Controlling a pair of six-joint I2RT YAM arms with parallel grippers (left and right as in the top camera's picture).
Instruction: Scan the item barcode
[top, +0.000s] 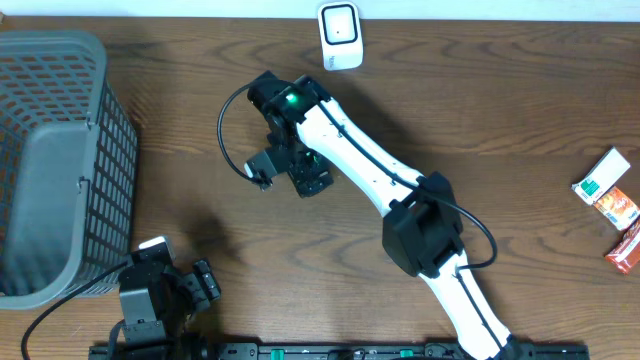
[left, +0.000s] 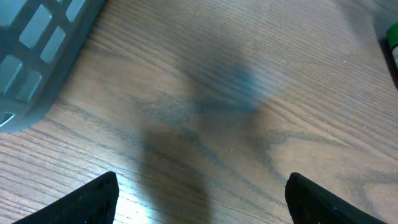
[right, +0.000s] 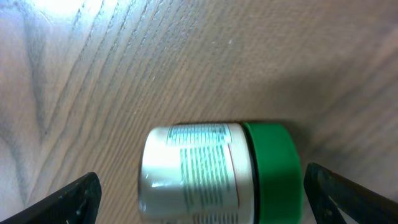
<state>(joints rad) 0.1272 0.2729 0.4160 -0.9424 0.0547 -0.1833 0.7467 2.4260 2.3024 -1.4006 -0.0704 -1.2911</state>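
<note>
Green-lidded jar (right: 214, 171) lying on worktop (right: 186, 62), label's green print too blurred to read, right gripper (right: 208, 196) spread wide either side, left gripper (left: 202, 196) also apart

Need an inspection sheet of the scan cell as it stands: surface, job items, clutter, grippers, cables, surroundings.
Surface: wooden table, bare wood, no spills seen.
Job's things: bottle with green cap lying on its side under the right arm's wrist; white scanner at the far edge.
Clutter: white-green box, orange packet and red packet at the right edge; grey basket at the left.
Grippers: right gripper open, fingers either side of the bottle, not touching; left gripper open over bare wood, holding nothing.
Cables: black cable loop at the right wrist; elbow cable.
Surroundings: nothing seen.
</note>
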